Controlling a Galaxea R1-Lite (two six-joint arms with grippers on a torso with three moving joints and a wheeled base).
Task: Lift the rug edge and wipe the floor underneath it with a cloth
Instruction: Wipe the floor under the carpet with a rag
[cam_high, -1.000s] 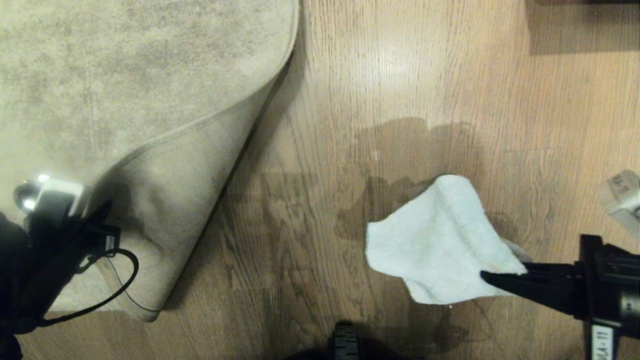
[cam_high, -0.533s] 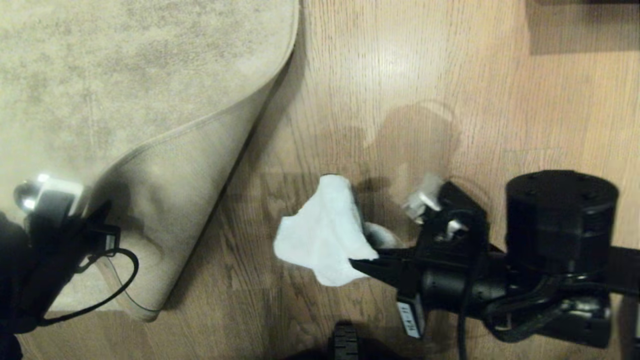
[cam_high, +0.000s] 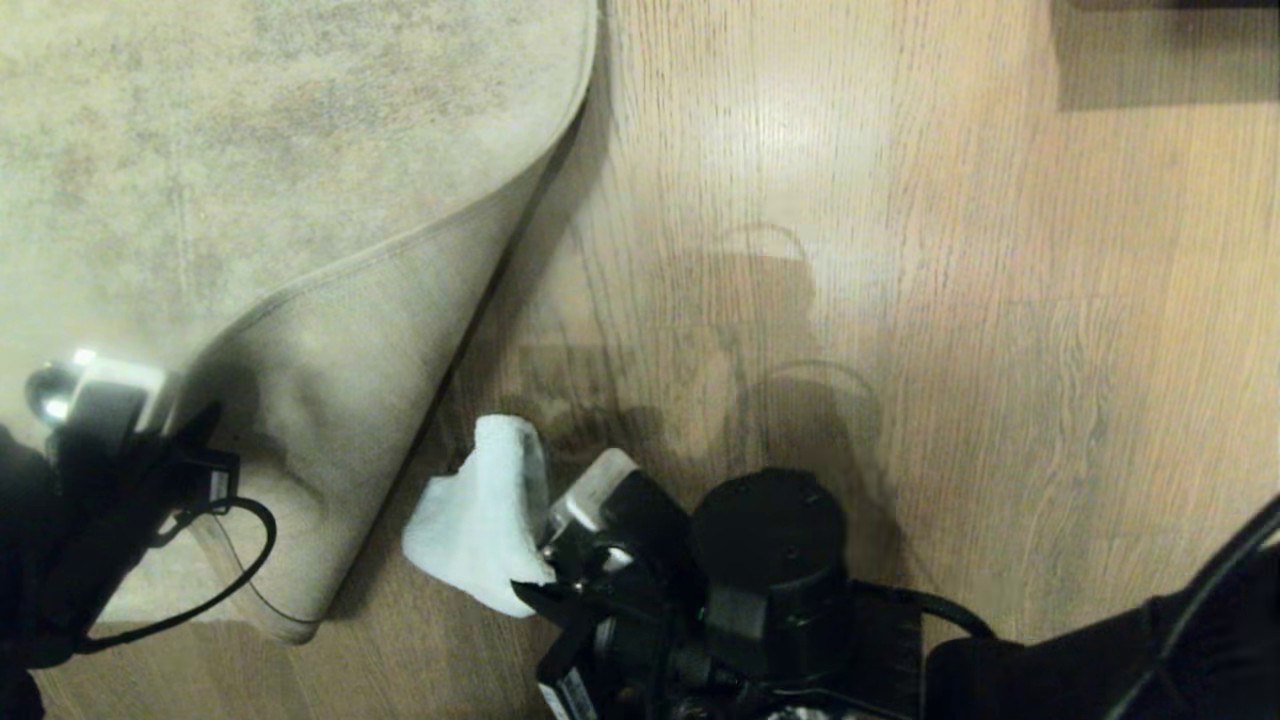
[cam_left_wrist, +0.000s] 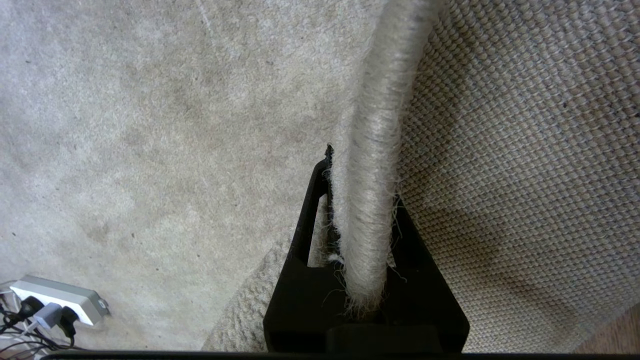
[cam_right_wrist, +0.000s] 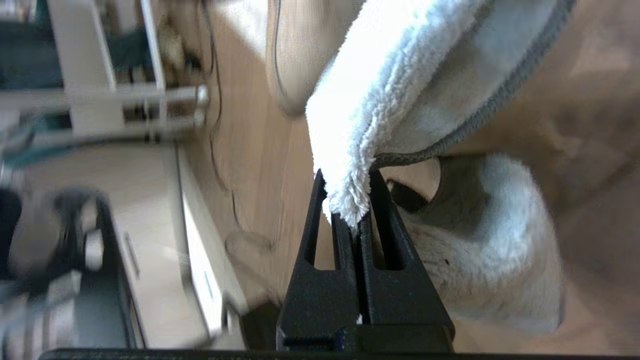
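Note:
The grey-beige rug's corner is folded up and back, its paler underside (cam_high: 350, 420) showing below the rug edge (cam_high: 400, 245). My left gripper (cam_left_wrist: 362, 185) is shut on the rug edge (cam_left_wrist: 380, 125) and holds it off the floor at the left of the head view. The pale blue-green cloth (cam_high: 480, 520) hangs bunched from my right gripper (cam_high: 530, 590), right beside the lifted corner. In the right wrist view the right gripper (cam_right_wrist: 347, 195) is shut on a fold of the cloth (cam_right_wrist: 380, 90). The wood-grain floor (cam_high: 900, 300) is bare to the right.
A white power strip with plugs (cam_left_wrist: 55, 300) lies on the rug beyond the held edge. A cream low cabinet (cam_right_wrist: 150, 225) stands along the floor. A dark shape (cam_high: 1160, 50) sits at the far right. The left arm's cable (cam_high: 230, 560) loops over the fold.
My right arm has swung left across the floor with the cloth, from the right side to just beside the lifted rug corner. The left arm and the rug have stayed still.

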